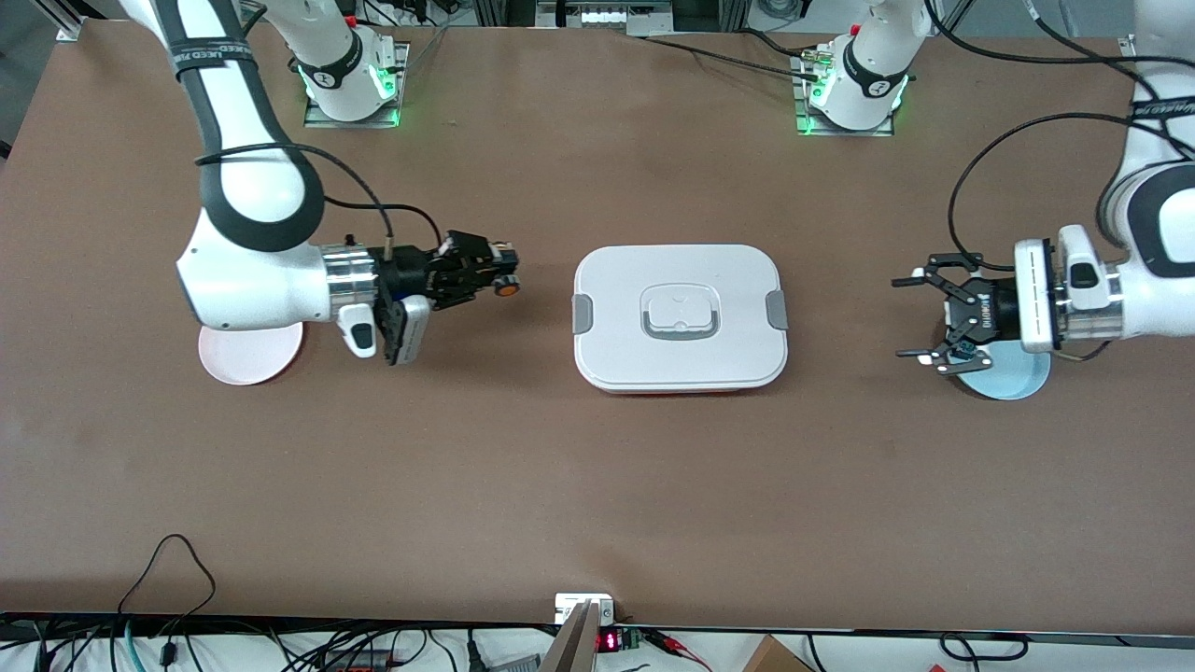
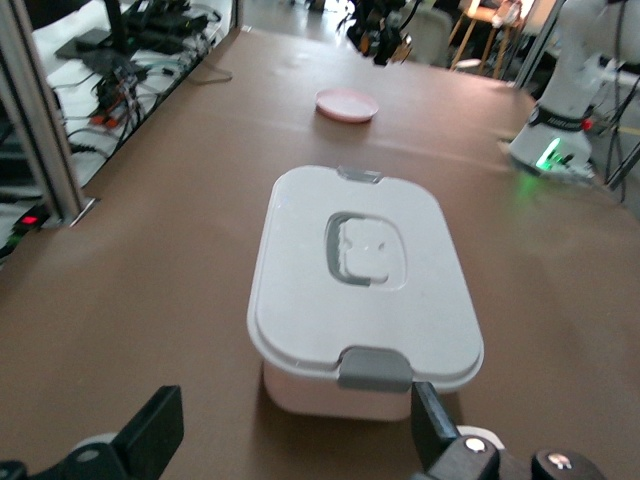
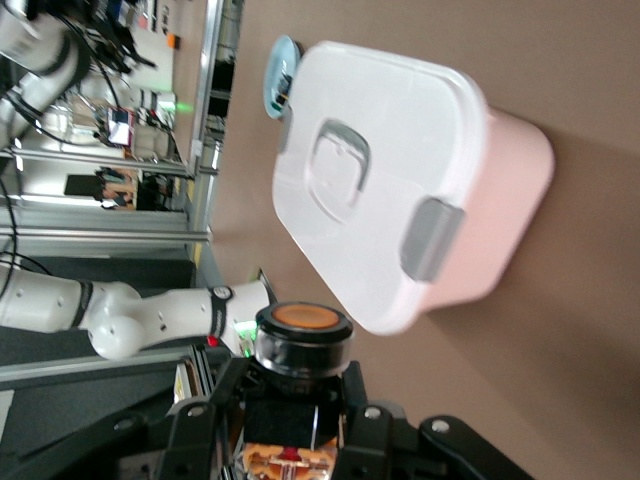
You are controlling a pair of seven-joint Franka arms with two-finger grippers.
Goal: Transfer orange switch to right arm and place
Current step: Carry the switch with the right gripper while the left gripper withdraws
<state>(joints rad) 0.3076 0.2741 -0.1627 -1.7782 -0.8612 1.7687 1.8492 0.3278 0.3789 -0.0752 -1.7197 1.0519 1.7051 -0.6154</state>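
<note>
The orange switch [image 1: 505,287] has a round orange cap and a black body. My right gripper [image 1: 495,275] is shut on it above the bare table, between the pink plate [image 1: 247,359] and the white lidded box [image 1: 616,317]. The right wrist view shows the orange switch [image 3: 302,340] pinched by the right gripper [image 3: 295,388], its cap facing the box [image 3: 400,180]. My left gripper [image 1: 920,317] hangs open and holds nothing over the blue plate [image 1: 1013,378] at the left arm's end. In the left wrist view the left gripper [image 2: 295,440] has nothing between its fingers and faces the box [image 2: 300,300].
The white box with grey latches and a lid handle sits mid-table between the two grippers. A small dark part [image 1: 962,349] shows on the blue plate under the left gripper. The pink plate [image 2: 346,104] lies under the right arm's wrist. Cables run along the table's near edge.
</note>
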